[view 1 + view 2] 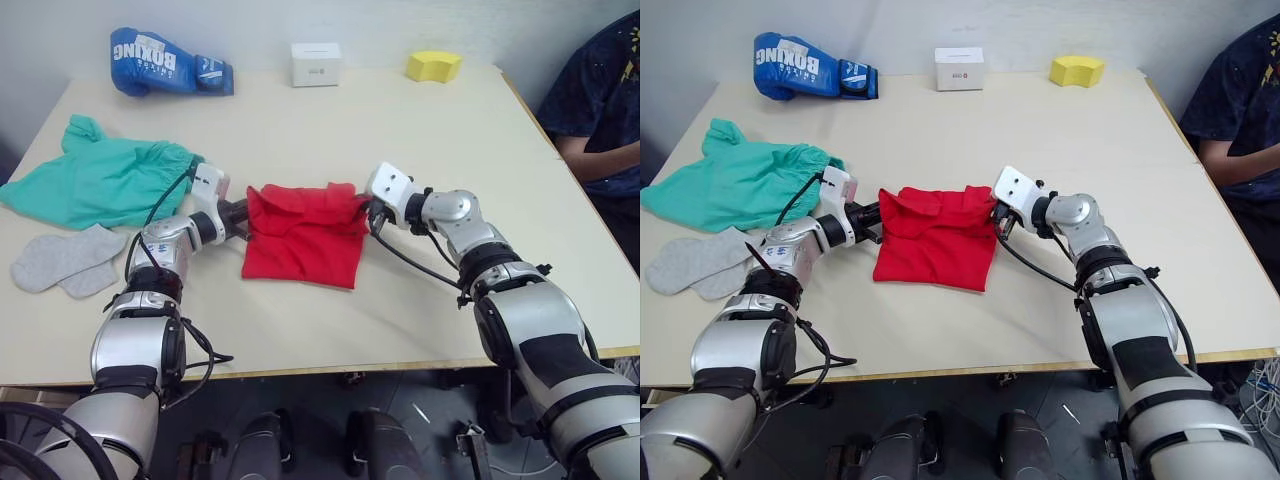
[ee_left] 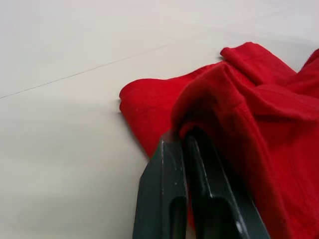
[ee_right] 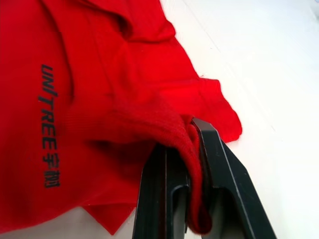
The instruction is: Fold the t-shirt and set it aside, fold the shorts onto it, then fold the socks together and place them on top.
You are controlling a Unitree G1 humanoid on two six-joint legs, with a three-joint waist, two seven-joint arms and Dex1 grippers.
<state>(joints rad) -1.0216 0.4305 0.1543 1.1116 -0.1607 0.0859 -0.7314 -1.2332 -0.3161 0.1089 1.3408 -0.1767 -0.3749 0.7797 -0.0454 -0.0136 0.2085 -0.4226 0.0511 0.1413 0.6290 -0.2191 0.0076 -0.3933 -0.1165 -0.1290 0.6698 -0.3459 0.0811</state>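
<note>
A: Report the current hold.

B: The t-shirt [image 1: 303, 233] lies partly folded near the middle of the table [image 1: 420, 130]. The left gripper [image 2: 185, 144] is clamped on a bunched fold at the shirt's left edge. The right gripper [image 3: 192, 130] is clamped on a fold at its right edge; in the right wrist view, cloth runs down between the two fingers.

A: Primary risk?

B: Uneven pull. Each pinch appears to take more than one layer. If one gripper leads the other, the fold will likely skew, or one corner may slip free and drop.

A: Secondary risk?

B: Snagging on release. Cloth sits deep between the right fingers. If that gripper withdraws before fully opening, it could drag the shirt and undo the fold.

A: Neighbouring items?

B: The shorts [image 1: 100, 180] lie spread to the left of the shirt, close to the left arm. The socks [image 1: 68, 260] lie just in front of the shorts, at the table's left edge. A wide sweep by the left arm could disturb the shorts. The boxing glove [image 1: 165, 62], white box [image 1: 316, 64] and yellow sponge [image 1: 433, 66] sit well apart at the far edge; low risk.
</note>
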